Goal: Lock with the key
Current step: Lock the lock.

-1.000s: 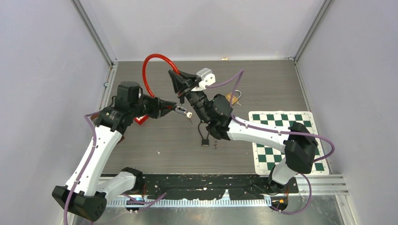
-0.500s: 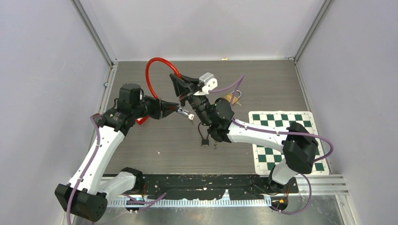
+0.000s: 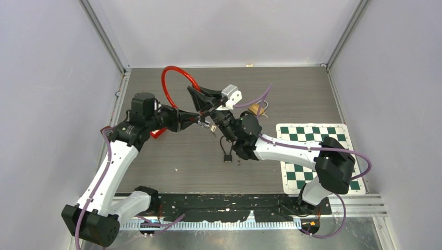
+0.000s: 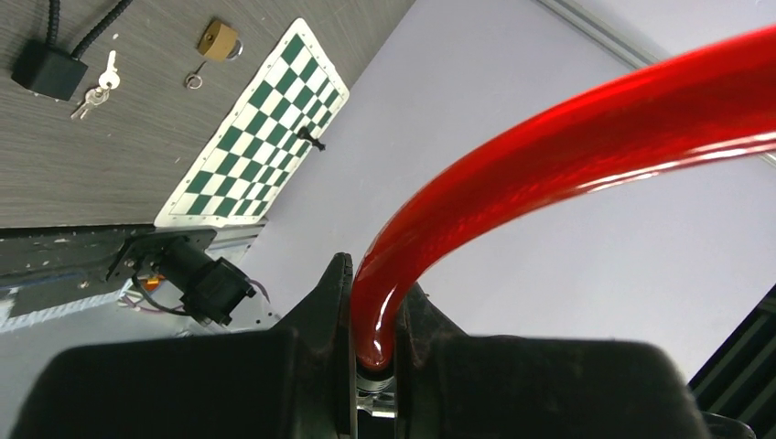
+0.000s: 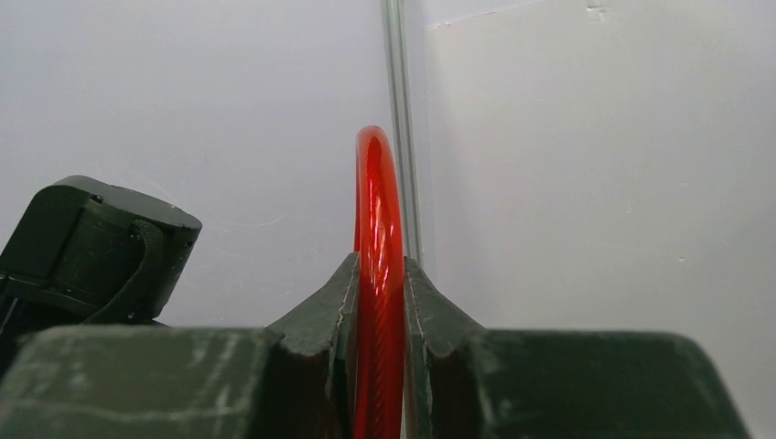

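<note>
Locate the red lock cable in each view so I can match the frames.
Top external: the red lock cable arches upper centre-left, above where the two arms meet.
Left wrist: it sweeps from the top right corner down into the jaws at bottom centre.
Right wrist: a vertical strip at centre, pinched between the jaws.
Shared landmark: green checkered mat, right side in top external, upper left in left wrist; not in right wrist.

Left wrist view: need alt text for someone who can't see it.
The left claw is shut on a glossy red cable arching up to the right. Behind, upper left, a grey table holds a small brass padlock, silver keys and a green-and-white chequered mat.
</note>
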Robot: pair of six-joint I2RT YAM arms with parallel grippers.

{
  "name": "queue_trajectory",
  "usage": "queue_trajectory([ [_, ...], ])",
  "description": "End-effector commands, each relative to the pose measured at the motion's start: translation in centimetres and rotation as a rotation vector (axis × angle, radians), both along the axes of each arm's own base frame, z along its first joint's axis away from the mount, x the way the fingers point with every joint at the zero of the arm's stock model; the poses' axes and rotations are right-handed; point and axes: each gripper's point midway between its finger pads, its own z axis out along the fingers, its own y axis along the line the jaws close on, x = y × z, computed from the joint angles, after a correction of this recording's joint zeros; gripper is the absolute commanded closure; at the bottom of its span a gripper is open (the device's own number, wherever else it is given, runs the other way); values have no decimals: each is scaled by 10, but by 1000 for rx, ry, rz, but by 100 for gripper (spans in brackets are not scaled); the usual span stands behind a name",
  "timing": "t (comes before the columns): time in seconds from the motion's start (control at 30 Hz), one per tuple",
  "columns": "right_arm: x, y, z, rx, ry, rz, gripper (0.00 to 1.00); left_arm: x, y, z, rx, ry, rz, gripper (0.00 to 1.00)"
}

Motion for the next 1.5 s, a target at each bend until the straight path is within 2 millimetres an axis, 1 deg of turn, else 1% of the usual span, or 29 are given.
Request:
queue_trajectory([
  [0.0, -22, -17, 59, 140, -131, 16, 95, -14, -3, 23, -11, -51, -71, 100],
  [0.13, -18, -21, 68, 159, -132, -11, 95, -19, 2, 13, 47, -31, -67, 100],
  [0.2, -15, -22, 74, 162, -114, -22, 95, -19, 2, 13, 52, -35, -72, 100],
  [0.27, -13, -22, 76, 156, -104, -27, 95, -18, 2, 14, 54, -41, -77, 100],
  [0.37, -14, -19, 72, 139, -105, -17, 95, -17, -1, 18, 28, -49, -83, 100],
  [0.47, -17, -15, 65, 129, -99, 9, 95, -15, -3, 21, 2, -58, -84, 100],
  [0.53, -19, -13, 61, 123, -97, 25, 95, -13, -6, 26, -20, -75, -91, 100],
  [0.63, -20, -13, 58, 124, -95, 34, 95, -12, -9, 30, -39, -88, -103, 100],
  [0.9, -24, -10, 52, 108, -101, 63, 95, -12, -9, 28, -53, -71, -101, 100],
  [1.13, -26, -11, 51, 108, -98, 70, 95, -8, -9, 31, -61, -76, -90, 100],
  [1.3, -27, -12, 50, 105, -93, 76, 95, -9, -11, 27, -78, -56, -101, 100],
  [1.47, -29, -20, 57, 127, -91, 71, 95, -6, -14, 29, -117, -75, -110, 100],
])
